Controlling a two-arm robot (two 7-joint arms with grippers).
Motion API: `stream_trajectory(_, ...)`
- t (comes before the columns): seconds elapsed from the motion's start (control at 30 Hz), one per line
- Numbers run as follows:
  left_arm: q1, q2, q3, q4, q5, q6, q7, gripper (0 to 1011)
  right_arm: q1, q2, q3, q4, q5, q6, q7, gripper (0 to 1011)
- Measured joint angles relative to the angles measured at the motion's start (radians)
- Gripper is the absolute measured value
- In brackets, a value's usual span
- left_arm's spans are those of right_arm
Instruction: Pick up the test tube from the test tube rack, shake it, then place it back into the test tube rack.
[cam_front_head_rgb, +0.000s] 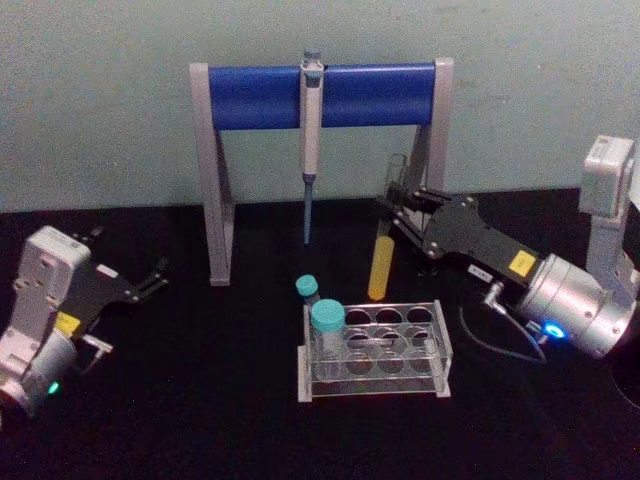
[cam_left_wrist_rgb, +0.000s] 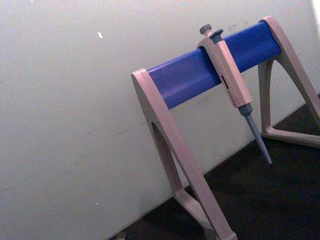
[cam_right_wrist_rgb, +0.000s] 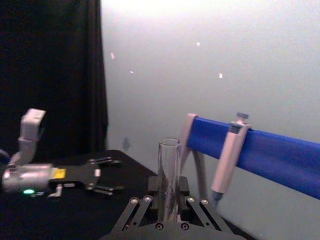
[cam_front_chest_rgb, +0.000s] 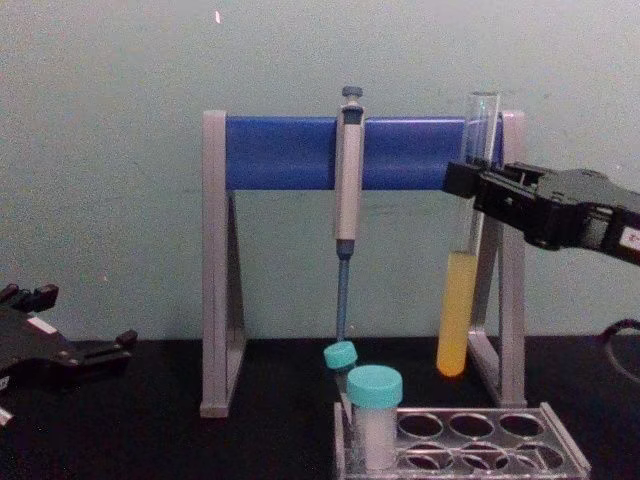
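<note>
Fingers (cam_front_chest_rgb: 458, 181) of right gripper (cam_front_head_rgb: 398, 205) pinch the test tube (cam_front_head_rgb: 382, 268) at its upper half. Tube is airborne, near-upright, just behind the test tube rack (cam_front_head_rgb: 372, 385), not touching it. Left gripper (cam_front_head_rgb: 135, 262) sits far left, fingers spread.

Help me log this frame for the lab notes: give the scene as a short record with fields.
tube: out of the rack, in the air behind it, nearly upright, yellow liquid in its lower part
right tool: shut on the tube's upper part
left tool: open, idle, low at the table's left
rack: on the table, two capped tubes at its left end
stand: behind the rack, pipette hanging on its blue bar
</note>
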Motion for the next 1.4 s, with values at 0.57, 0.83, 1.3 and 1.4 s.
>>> stream_trajectory(0.57, 0.000, 0.000, 0.000, 0.000, 0.000, 0.000, 0.000, 1001, -0.033, 0.054, -0.040, -0.026, 0.067, -0.011, 0.080, 229)
stream_trajectory(0.83, 0.000, 0.000, 0.000, 0.000, 0.000, 0.000, 0.000, 1001, -0.024, 0.050, -0.056, -0.003, 0.067, -0.011, 0.075, 229)
stream_trajectory(1.3, 0.000, 0.000, 0.000, 0.000, 0.000, 0.000, 0.000, 1001, -0.008, 0.033, -0.077, 0.036, 0.061, 0.002, 0.057, 228)
stream_trajectory(1.4, 0.000, 0.000, 0.000, 0.000, 0.000, 0.000, 0.000, 1001, -0.005, 0.027, -0.079, 0.045, 0.061, 0.002, 0.056, 229)
